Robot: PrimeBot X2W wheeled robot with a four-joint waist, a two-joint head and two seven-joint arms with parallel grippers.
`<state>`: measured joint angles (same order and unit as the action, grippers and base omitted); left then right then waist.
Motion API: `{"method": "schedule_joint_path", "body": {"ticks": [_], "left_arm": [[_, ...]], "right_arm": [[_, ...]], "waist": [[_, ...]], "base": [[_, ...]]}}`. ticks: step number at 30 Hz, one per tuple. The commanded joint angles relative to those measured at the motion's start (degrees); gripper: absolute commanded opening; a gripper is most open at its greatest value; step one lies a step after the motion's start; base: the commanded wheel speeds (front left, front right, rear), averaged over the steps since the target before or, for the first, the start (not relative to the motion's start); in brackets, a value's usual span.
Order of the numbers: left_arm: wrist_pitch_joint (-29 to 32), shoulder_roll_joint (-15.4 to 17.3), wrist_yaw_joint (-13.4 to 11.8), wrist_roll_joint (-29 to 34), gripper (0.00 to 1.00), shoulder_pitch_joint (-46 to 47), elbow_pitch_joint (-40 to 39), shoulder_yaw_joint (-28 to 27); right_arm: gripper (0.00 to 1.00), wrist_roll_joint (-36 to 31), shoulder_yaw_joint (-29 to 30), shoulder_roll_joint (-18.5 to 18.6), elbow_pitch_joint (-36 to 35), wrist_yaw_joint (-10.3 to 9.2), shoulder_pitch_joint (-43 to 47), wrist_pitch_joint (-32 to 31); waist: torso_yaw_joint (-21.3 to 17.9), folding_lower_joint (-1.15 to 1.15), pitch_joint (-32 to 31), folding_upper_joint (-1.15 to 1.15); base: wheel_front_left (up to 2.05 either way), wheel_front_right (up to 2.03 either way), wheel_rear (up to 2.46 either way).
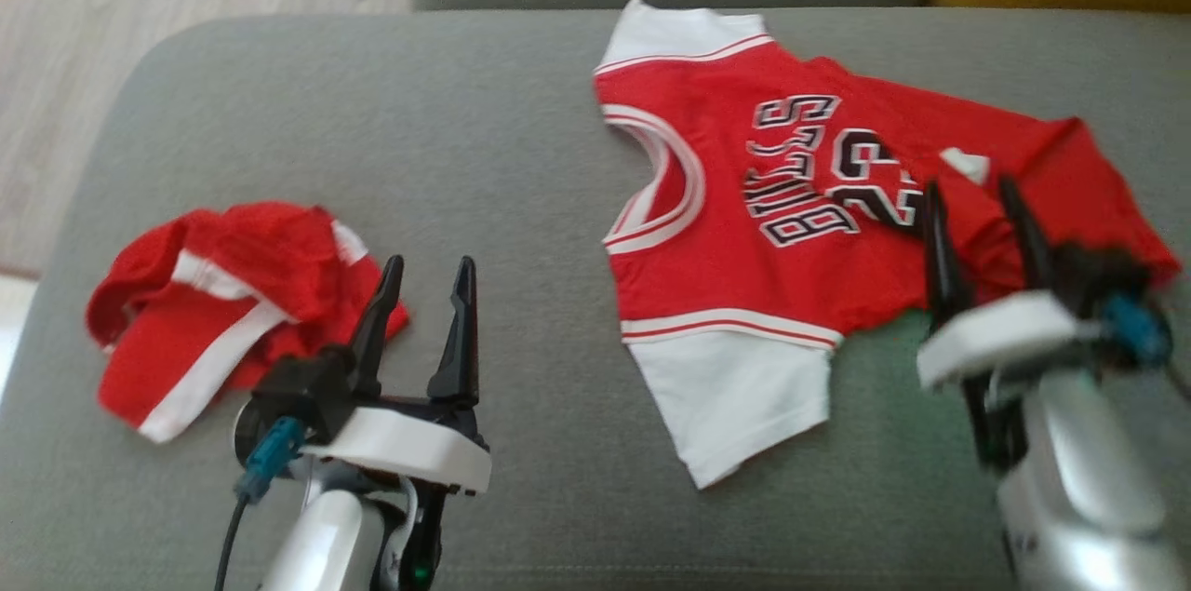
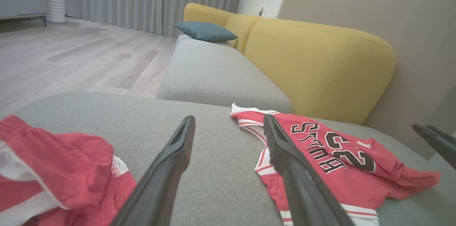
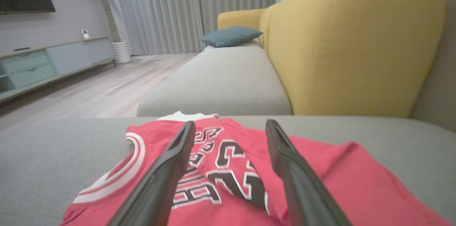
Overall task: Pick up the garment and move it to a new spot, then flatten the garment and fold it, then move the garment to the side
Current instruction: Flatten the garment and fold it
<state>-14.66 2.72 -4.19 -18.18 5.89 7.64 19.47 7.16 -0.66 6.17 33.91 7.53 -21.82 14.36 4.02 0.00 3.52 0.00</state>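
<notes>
1. The jersey (image 1: 726, 275) lies on the grey cushion (image 1: 465, 126) towards its right edge, lettering up and collar facing the left edge; one white sleeve reaches the far edge, the other points to the near edge.
2. The left gripper (image 1: 430, 265) hovers near the left edge with its jaws wide apart and nothing between them; the crumpled red shorts (image 1: 223, 293) sit just beside it.
3. The right gripper (image 1: 970, 189) hangs over the jersey's hem end; its jaws are also spread and hold nothing.
4. Progress, as I judge it: the jersey looks set down in its spot and is mostly spread at the collar end; the hem end is rumpled and doubled over, with a white tag showing, so flattening looks unfinished.
5. No fold has been made; the fold and the move to the side are both left to do.
6. Hard to make out: the right gripper is blurred in the head view and covers part of the hem; whether its tips touch the cloth I cannot tell.
7. The left wrist view cuts off the shorts at its lower left; the head view cuts off the cushion's near edge; with two red pieces here, I take the jersey for the garment meant, not with certainty.
</notes>
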Motion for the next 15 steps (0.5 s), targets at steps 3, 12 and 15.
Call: {"method": "schedule_joint_path", "body": {"ticks": [3, 12, 15], "left_arm": [[-0.3, 0.2, 0.3, 0.5, 1.00, 1.1, -2.3, -2.5], [-0.3, 0.2, 0.9, 0.9, 1.00, 1.1, -2.5, -1.9], [-0.3, 0.2, 1.1, 1.2, 1.00, 1.6, -2.6, -1.6]], "right_arm": [[1.00, -1.7, 1.2, -1.8, -6.9, -0.04, 3.6, -0.1], [1.00, -2.7, 3.8, -3.2, -17.1, -0.04, 10.4, -4.3], [1.00, -3.0, 4.4, -3.3, -18.5, -0.04, 10.1, -5.2]], "waist": [[-2.5, 0.00, -0.9, 0.00], [-3.4, 0.00, 0.4, 0.00], [-2.9, 0.00, 1.3, 0.00]], "base": [[0.00, 0.00, 0.00], [0.00, 0.00, 0.00], [0.00, 0.00, 0.00]]}}
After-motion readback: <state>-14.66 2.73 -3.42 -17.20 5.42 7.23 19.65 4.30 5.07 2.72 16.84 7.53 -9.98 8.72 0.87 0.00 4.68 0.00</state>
